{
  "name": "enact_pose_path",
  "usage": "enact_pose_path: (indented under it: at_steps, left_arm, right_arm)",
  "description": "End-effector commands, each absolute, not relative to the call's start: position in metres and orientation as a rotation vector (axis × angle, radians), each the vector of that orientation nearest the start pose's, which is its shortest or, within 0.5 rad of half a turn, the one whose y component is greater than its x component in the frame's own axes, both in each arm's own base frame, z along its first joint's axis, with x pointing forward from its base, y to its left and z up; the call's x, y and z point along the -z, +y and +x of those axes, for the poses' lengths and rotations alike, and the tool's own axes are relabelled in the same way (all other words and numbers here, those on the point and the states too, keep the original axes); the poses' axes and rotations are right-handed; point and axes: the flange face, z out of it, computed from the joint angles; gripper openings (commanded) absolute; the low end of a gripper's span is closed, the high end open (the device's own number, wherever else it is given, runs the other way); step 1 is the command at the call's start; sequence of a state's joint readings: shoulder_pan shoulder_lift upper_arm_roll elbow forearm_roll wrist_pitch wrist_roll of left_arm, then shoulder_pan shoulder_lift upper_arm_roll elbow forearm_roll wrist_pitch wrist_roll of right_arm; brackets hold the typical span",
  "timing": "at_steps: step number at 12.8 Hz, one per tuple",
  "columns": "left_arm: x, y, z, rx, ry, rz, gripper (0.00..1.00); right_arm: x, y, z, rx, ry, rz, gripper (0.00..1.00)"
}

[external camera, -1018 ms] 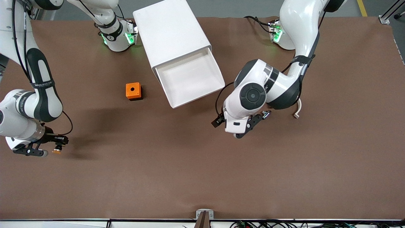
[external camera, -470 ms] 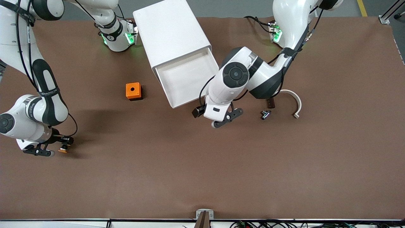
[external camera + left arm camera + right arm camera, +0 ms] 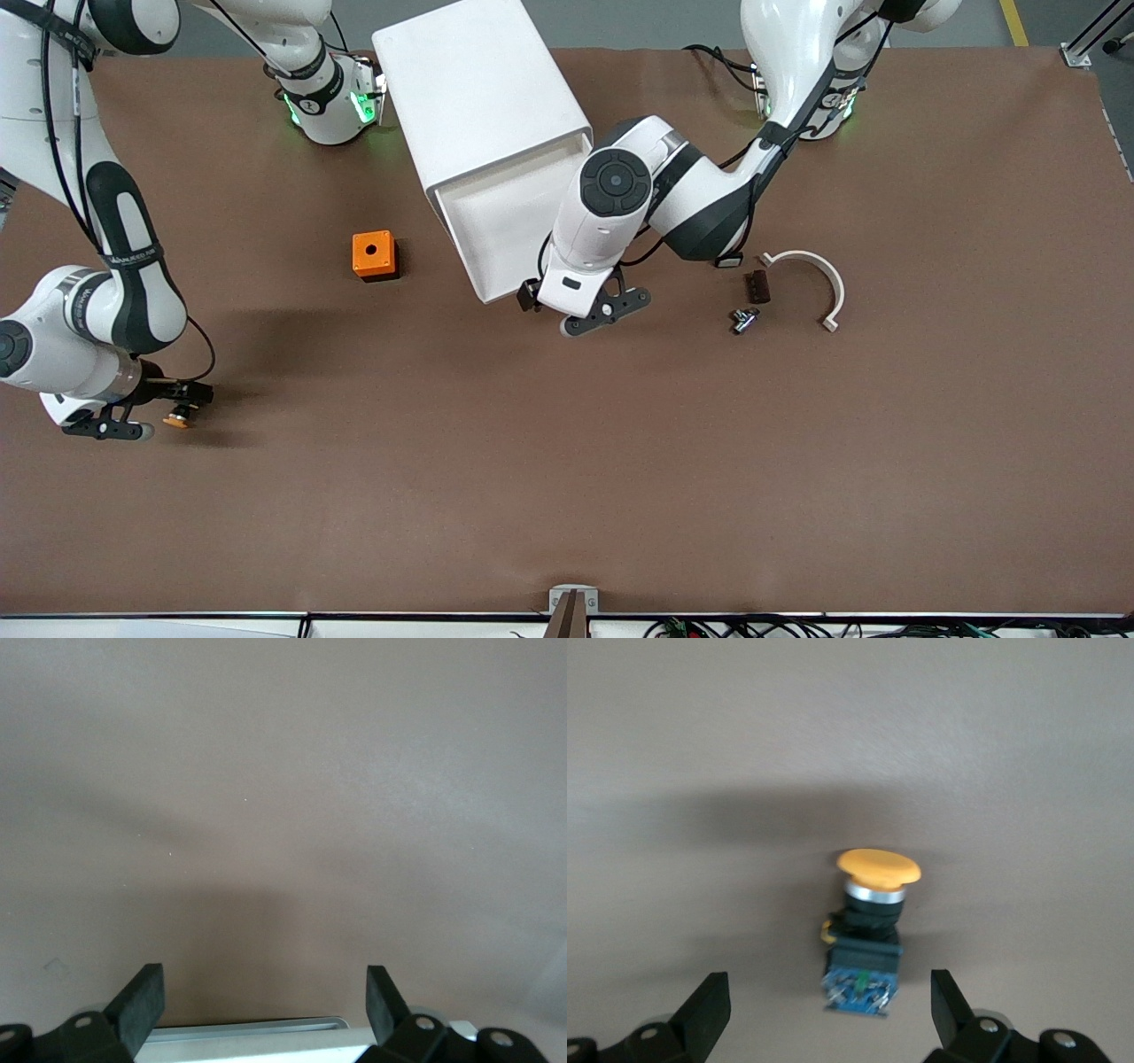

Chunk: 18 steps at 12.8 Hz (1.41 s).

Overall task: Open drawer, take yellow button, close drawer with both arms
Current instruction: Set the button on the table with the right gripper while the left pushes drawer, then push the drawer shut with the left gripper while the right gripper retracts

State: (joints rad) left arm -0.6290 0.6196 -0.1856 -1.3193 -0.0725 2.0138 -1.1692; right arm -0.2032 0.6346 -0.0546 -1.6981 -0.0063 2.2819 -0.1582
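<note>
Brown table (image 3: 620, 461), drawer (image 3: 505, 221) pulled out, bare inside; left gripper (image 3: 595, 312) spread, right gripper (image 3: 828, 1010) released beside button (image 3: 868, 921)

Orange cube (image 3: 373, 254): on the brown table (image 3: 620, 461), round hole on top
White curved piece (image 3: 819, 276): beside small dark block (image 3: 757, 286)
Small metal part (image 3: 742, 320): just nearer the camera than the block

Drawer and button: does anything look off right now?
The drawer stands pulled out of the cabinet, with the left gripper open at its front edge. The button lies on the table between the open right gripper's fingers, not held. Nothing looks damaged.
</note>
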Motion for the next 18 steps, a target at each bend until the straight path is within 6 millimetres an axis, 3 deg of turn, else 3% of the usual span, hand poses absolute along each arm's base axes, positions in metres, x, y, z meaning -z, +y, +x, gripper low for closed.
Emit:
enact_pose_path:
  at_steps: [1, 3, 5, 8, 10, 11, 13, 15, 18]
  left_arm:
    - [-0.379, -0.522, 0.508, -0.076, -0.550, -3.210, 1.00]
    - [-0.372, -0.544, 0.484, -0.066, -0.429, -3.209, 1.00]
    - [-0.371, -0.552, 0.473, -0.076, -0.407, -3.203, 1.00]
    - [-0.363, -0.571, 0.444, -0.114, -0.353, -3.175, 1.00]
    - [-0.358, -0.583, 0.422, -0.155, -0.308, -3.165, 1.00]
    - [-0.351, -0.593, 0.402, -0.174, -0.280, -3.150, 1.00]
    - [-0.345, -0.604, 0.380, -0.192, -0.327, -3.128, 1.00]
    - [-0.336, -0.615, 0.350, -0.248, -0.356, -3.108, 1.00]
    - [-0.331, -0.620, 0.332, -0.281, -0.398, -3.083, 1.00]
  right_arm:
    - [-0.295, -0.137, 0.655, -0.142, 0.190, -3.150, 1.00]
    - [-0.348, -0.116, 0.658, -0.186, 0.259, -3.143, 1.00]
    - [-0.396, -0.102, 0.660, -0.201, 0.261, -3.143, 1.00]
    - [-0.463, -0.095, 0.670, -0.169, 0.258, -3.150, 1.00]
    - [-0.485, -0.094, 0.671, -0.145, 0.252, -3.152, 1.00]
    - [-0.490, -0.095, 0.669, -0.171, 0.257, -3.147, 1.00]
    - [-0.496, -0.086, 0.666, -0.175, 0.255, -3.125, 1.00]
    - [-0.525, -0.061, 0.651, -0.201, 0.200, -3.127, 1.00]
    - [-0.562, -0.059, 0.625, -0.143, 0.198, -3.119, 1.00]
